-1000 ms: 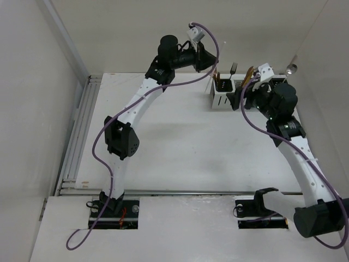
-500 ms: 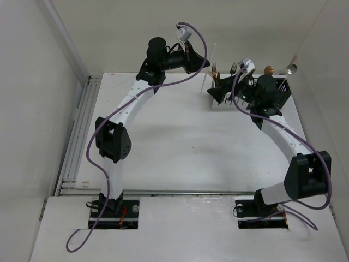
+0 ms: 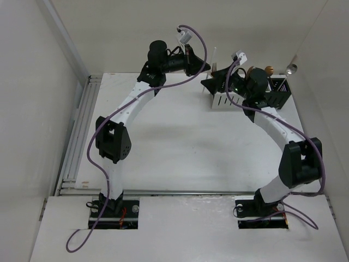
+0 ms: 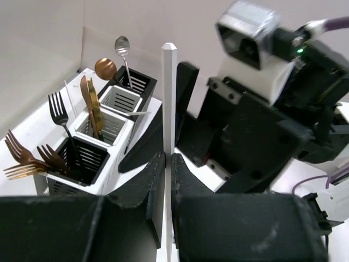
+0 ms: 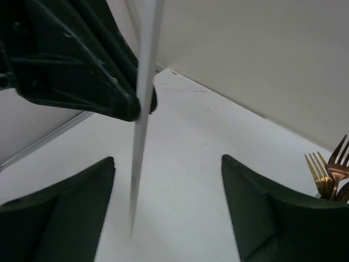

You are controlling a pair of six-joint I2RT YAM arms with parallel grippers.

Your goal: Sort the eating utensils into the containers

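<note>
Just right of the middle of the bench (image 3: 163, 136), up against the back wall: the left gripper (image 4: 168, 164) is clamped tight on a slim white utensil (image 4: 169, 98), held upright in the air just beside the containers (image 4: 124, 126). The grip sits near the middle of the shaft, so a long stretch hangs free below the fingers. I cannot tell which kind of utensil it is. The right gripper (image 5: 166, 213) is spread wide, one finger on each side of that free length, and neither appears to touch it. It looks like a hand-over about to happen. The containers are four joined boxes in a row, black, white, white, black. They already hold copper forks (image 4: 27, 158), a black fork (image 4: 57, 109), a copper spoon (image 4: 104, 69) and a silver spoon (image 4: 122, 45), all standing with heads up. Judgement on handling: the white piece looks light, rigid and smooth, and narrow enough to pivot or slide in a pinch off its axis. The best hold is probably square across the free shaft, near its middle, with the pads flat against it. The boxes look light, and the projecting fork heads could snag anything lowered carelessly.
</note>
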